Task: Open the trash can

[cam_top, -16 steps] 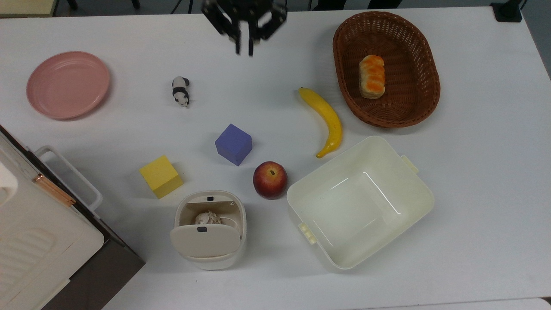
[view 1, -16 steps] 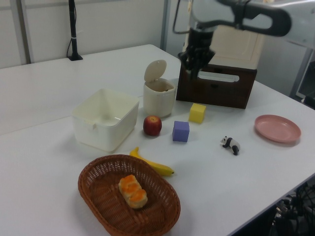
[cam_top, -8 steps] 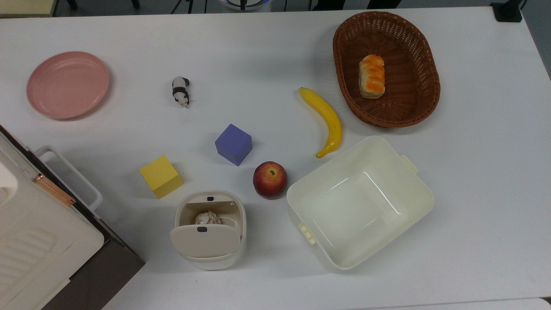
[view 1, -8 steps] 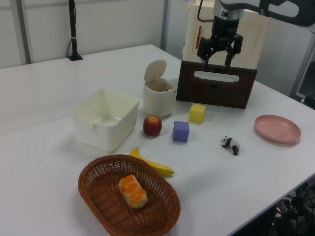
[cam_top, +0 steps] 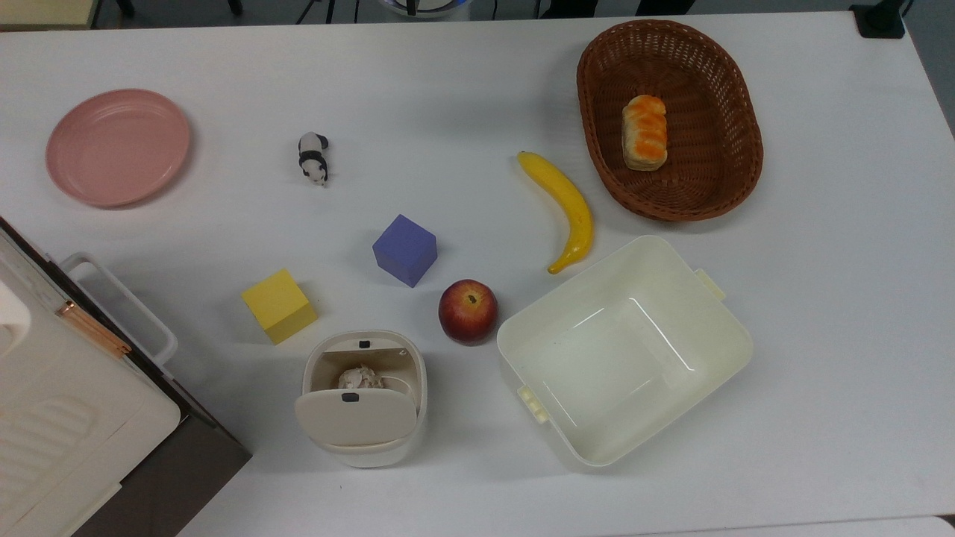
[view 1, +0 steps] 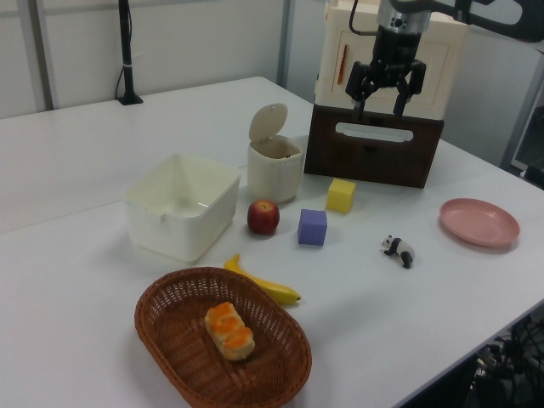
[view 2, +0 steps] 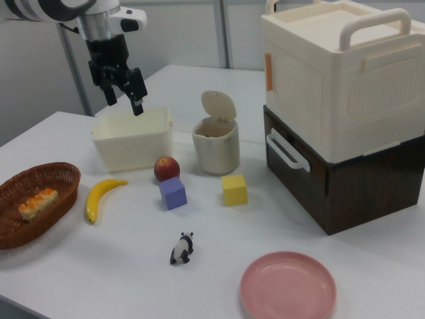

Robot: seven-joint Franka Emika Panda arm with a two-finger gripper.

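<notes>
Gripper (view 1: pixel 382 104) fingers spread wide, empty, aloft; trash can (view 1: pixel 274 168) lid up.

Top view hangs straight overhead, looking down on the white table (cam_top: pixel 462 89) from fairly far up. Left view stands off one table corner, angled down, wicker basket (view 1: pixel 170 340) nearest. Right view sits low at the opposite side, pink plate (view 2: pixel 287 287) nearest. All three share the trash can (cam_top: pixel 364 399) and the purple cube (view 2: pixel 172 193) mid-table.

Trash can (cam_top: pixel 364 399) hemmed: apple (cam_top: pixel 468 311), yellow cube (cam_top: pixel 278 305), stacked boxes (view 2: pixel 345 113); above free
</notes>
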